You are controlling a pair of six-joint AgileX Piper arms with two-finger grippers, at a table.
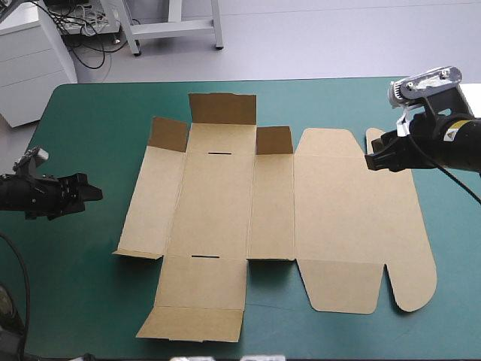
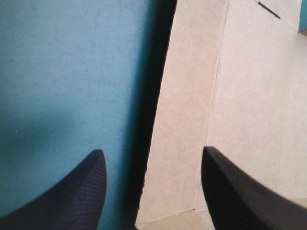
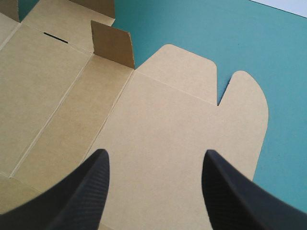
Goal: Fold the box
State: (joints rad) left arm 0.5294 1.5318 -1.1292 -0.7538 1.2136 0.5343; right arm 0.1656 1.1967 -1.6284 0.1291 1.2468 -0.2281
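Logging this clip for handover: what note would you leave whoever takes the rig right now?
Left claw: open, empty, over the teal-green cover left of the box.
Right claw: open, empty, over the far right corner of the lid panel.
Box: spread near flat mid-table, three far flaps tilted up.
Done: nothing folded.
To do: raise and tuck the walls.

Place: a lab
Signs: white cabinet (image 1: pixel 34 64), loose cables (image 1: pixel 90 34), metal stand (image 1: pixel 173 29) on the floor (image 1: pixel 323 37) past the far edge of the table (image 1: pixel 98 135)
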